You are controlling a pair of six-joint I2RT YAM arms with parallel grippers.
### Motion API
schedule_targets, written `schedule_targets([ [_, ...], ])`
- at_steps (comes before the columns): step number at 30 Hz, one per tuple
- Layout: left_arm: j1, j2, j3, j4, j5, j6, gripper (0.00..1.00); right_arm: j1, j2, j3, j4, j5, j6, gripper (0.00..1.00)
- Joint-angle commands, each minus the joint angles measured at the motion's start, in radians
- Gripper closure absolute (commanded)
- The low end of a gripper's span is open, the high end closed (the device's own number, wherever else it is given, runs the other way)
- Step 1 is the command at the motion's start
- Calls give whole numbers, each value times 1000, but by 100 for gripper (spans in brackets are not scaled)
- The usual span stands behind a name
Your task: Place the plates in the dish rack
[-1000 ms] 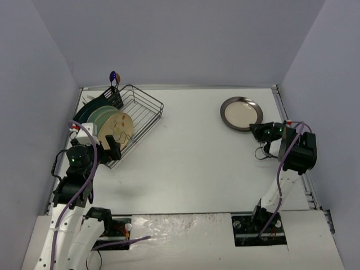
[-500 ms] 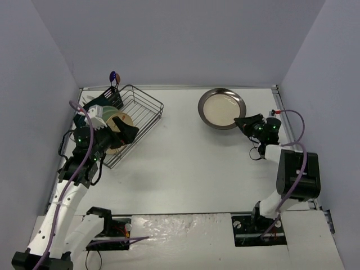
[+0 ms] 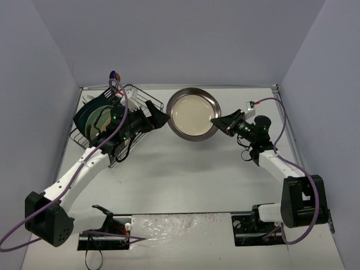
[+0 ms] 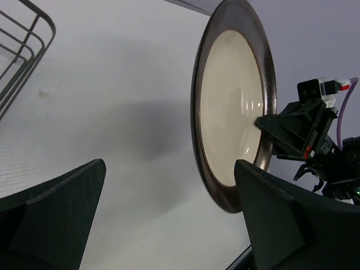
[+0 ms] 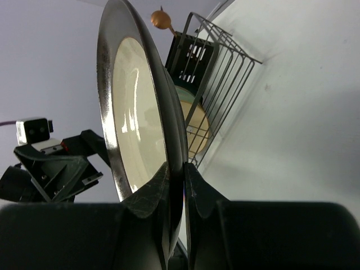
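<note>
One beige dark-rimmed plate (image 3: 194,114) is held tilted above the far middle of the tabletop (image 3: 185,169), its right rim pinched tight in the right claw (image 3: 216,120). Just beside its left edge, the left claw (image 3: 160,117) gapes wide, gripping nothing. Further left stands the dish rack (image 3: 135,89), with other plates (image 3: 93,115) upright inside.

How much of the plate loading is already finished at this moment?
Done: several plates stand in the dish rack. In hand: the right gripper pinches the beige dark-rimmed plate by its rim, held off the table, facing the open left gripper. Left: getting this plate into the rack.
</note>
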Motion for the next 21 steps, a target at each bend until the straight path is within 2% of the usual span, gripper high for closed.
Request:
schedule_targets([
  [1, -63, 41, 97, 161, -22, -25, 7, 27, -105, 35, 168, -67, 40, 100],
  [8, -107, 112, 135, 174, -21, -35, 22, 51, -131, 14, 159, -70, 33, 100],
  [10, -112, 113, 135, 174, -30, -33, 34, 55, -138, 14, 145, -69, 19, 100],
  [15, -119, 99, 130, 171, -48, -19, 83, 67, -145, 8, 110, -64, -12, 100],
  [17, -119, 88, 126, 167, -55, -11, 98, 70, -145, -4, 110, -63, -15, 100],
  [21, -120, 68, 128, 149, -64, 17, 100, 76, -155, -16, 80, -56, -50, 99],
])
